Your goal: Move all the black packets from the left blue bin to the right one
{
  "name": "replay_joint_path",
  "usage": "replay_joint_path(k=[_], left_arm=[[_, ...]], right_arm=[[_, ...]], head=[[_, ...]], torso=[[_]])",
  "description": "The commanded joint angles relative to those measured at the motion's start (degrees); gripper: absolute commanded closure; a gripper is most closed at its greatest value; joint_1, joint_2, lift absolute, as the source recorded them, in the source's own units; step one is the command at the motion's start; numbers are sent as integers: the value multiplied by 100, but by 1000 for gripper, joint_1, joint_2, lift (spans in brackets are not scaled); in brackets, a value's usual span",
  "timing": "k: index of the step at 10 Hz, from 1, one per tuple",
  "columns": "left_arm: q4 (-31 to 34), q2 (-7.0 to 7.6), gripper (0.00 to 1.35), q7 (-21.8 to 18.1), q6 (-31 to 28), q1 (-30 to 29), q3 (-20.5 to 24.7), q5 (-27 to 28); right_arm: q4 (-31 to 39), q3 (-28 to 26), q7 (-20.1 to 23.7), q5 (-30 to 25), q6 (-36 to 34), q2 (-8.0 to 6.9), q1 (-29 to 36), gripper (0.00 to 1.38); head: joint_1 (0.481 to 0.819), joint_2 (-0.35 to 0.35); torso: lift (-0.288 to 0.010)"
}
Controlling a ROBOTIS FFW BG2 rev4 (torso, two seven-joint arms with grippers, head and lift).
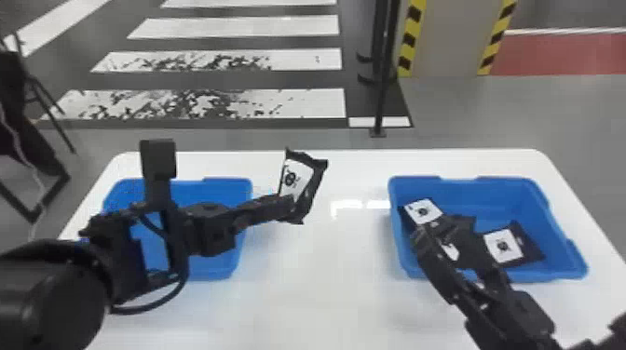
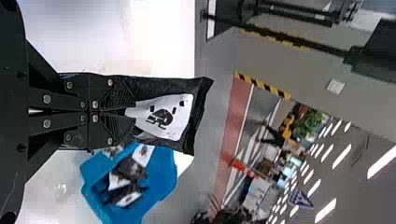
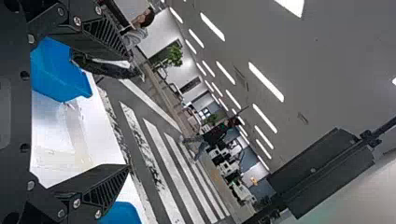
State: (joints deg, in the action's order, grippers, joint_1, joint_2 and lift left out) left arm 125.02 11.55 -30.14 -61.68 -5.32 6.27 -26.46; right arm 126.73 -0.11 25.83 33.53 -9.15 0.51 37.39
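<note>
- while left gripper is pinching a packet, a release is likely pending
- right gripper is gaping at right bin, next likely needing to grasp an item there

White table fills the foreground | white floor stripes lie beyond, nearest 2 dark-flecked | black post stands upright | pillar bears 2 yellow-black strips | black frame, possibly a chair, stands far left
</note>
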Motion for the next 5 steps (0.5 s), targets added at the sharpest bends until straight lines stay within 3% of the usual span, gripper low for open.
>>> replay_joint_path(k=[1, 5], left_arm=[[20, -38, 1205, 0, 9, 68, -398, -199], [-8, -117, 1205, -35, -118, 237, -935, -485]], right_arm=[[-249, 91, 10, 18, -27, 107, -392, 220], [-643, 228, 36, 18, -111, 222, -1053, 216]], head=[[695, 9], [695, -71]], torso=[[-140], [-140]])
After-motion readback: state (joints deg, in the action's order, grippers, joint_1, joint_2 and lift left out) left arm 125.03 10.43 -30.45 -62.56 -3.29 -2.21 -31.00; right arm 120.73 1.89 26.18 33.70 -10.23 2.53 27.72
